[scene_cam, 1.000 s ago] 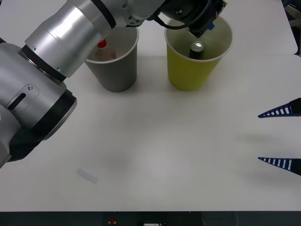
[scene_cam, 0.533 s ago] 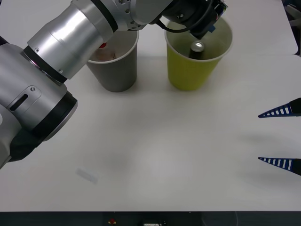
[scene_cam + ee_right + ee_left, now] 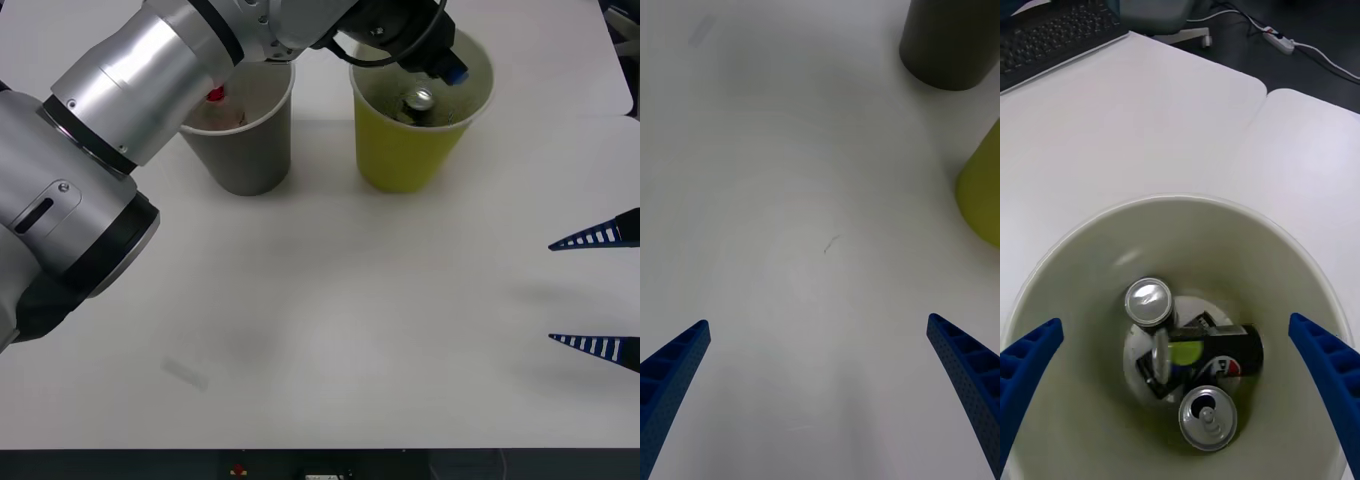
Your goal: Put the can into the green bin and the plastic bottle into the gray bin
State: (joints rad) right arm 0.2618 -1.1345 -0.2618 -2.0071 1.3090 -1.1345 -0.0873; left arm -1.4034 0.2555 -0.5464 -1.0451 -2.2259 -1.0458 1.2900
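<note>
The green bin (image 3: 408, 150) holds the can (image 3: 1217, 360), lying on its side at the bottom among other silver-topped cans (image 3: 1149, 301). The left gripper (image 3: 1180, 390) hangs spread wide over its rim. Beside it, the gray bin (image 3: 245, 140) holds the plastic bottle (image 3: 216, 96). The right gripper (image 3: 598, 290) waits parted over bare table (image 3: 350, 330), well apart from the green bin.

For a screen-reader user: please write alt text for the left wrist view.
Looking straight down into the green bin, several cans lie at its bottom, including the can with the round logo on its side. The open left gripper hovers above the rim.
</note>
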